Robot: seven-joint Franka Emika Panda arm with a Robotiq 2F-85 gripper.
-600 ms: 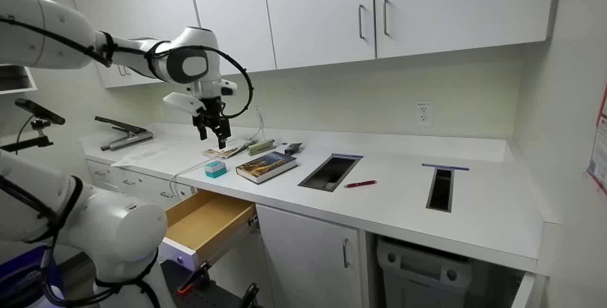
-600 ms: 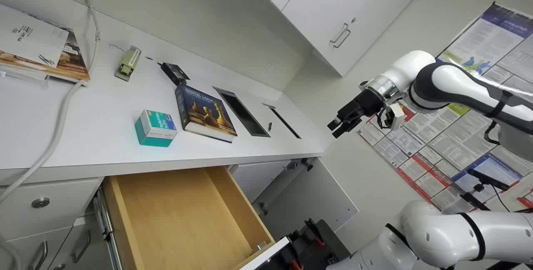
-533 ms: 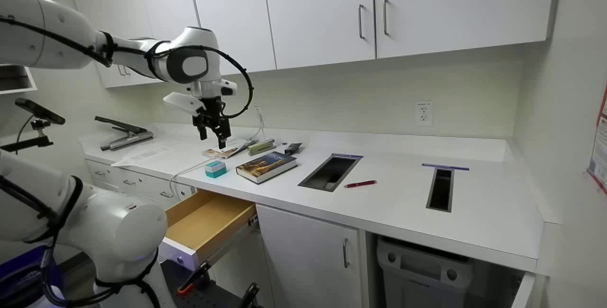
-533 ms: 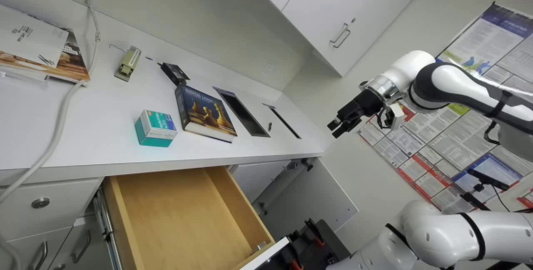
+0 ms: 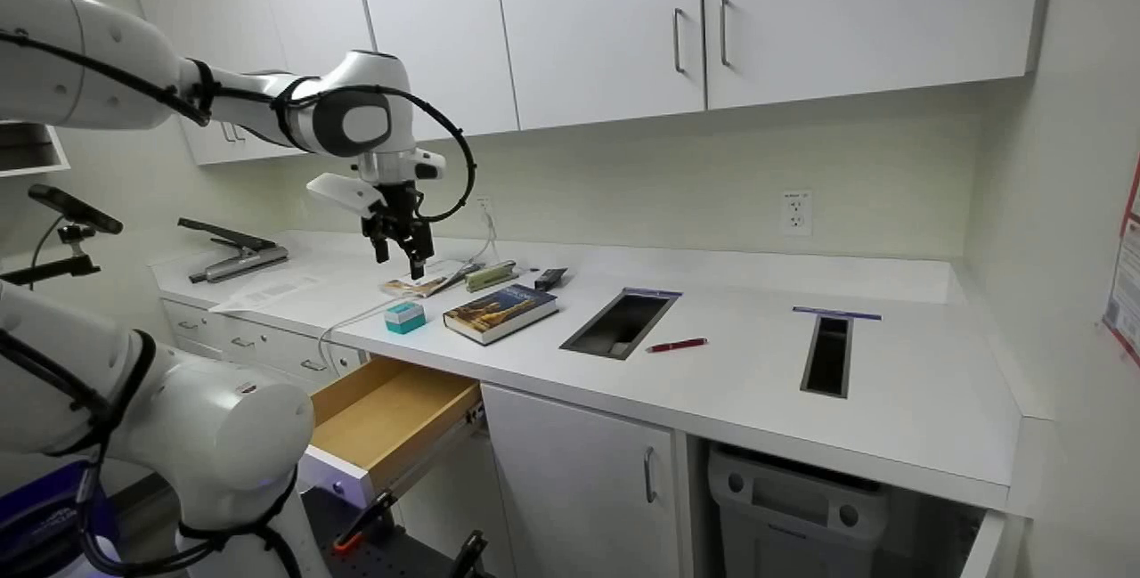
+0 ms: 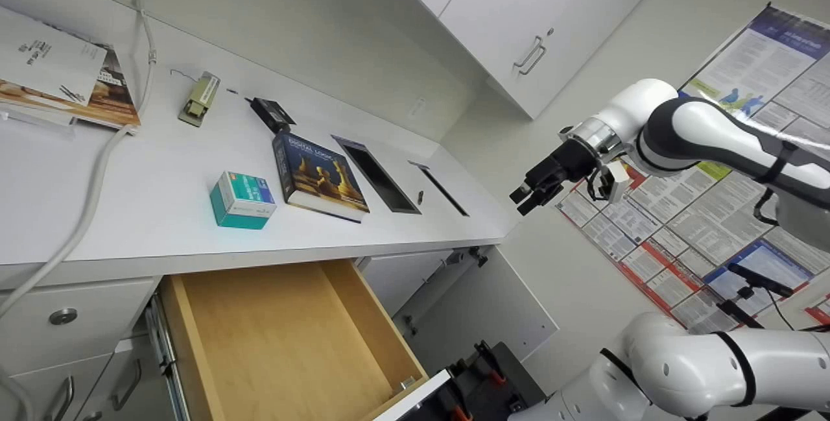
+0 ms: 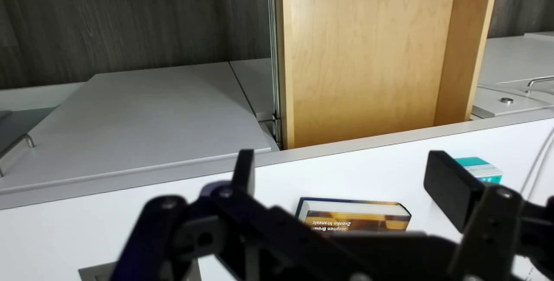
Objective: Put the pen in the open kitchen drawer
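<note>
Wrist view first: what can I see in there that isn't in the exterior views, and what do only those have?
Only the wrist view: names on the book, upside down but readable.
Only the exterior views: the pen, the wall cupboards and the robot's white arm.
Both: the white counter, the book itself, the open drawer, the small teal box, and the jaws, standing open.

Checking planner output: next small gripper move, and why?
Probably shift the open gripper sideways toward the pen, without lowering yet. Nothing is held; the wrist view shows the book but not the pen, which lies on the counter beside the wider cutout, not in the drawer.
</note>
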